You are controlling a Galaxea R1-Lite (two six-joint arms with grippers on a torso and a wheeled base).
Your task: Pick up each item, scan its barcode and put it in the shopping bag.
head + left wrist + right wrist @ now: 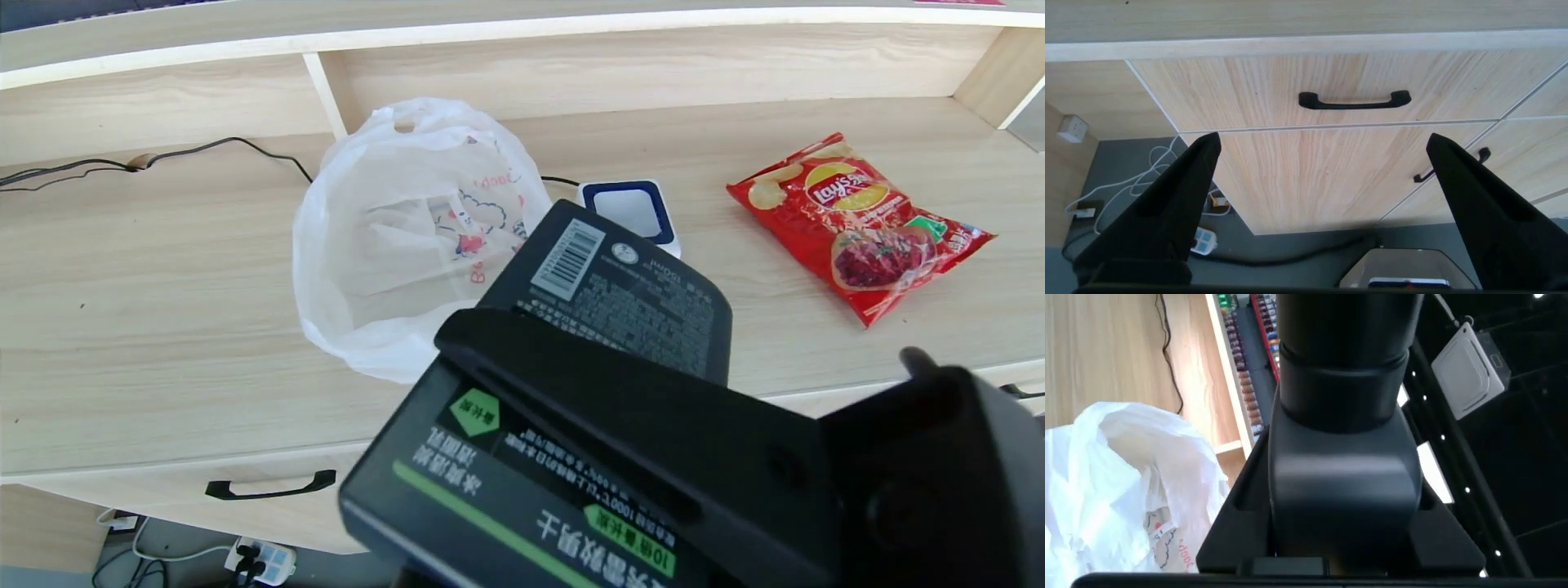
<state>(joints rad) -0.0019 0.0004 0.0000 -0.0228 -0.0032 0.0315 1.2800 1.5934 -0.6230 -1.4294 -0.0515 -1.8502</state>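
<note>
Black pack (629, 302), barcode up, hangs clamped in right end effector (506, 367) above worktop (163, 327), in front of shopping bag (392, 245) and scanner (630, 208). Left wrist view: left end effector (1323, 212) released, fingers spread, facing drawer front (1315, 171). Right wrist view: shopping bag beside pack.

On light wooden desk (163, 343), centre-left: white plastic shopping bag (400, 237). Just right of bag: white square scanner pad (633, 214). Farther right, well apart from scanner: red crisp packet (857, 224). Behind bag, along desk's back left: black cable (204, 147). Raised before bag and scanner, over desk's near edge: black rectangular box (620, 310). Under desk edge, left: black drawer handle (269, 488).
</note>
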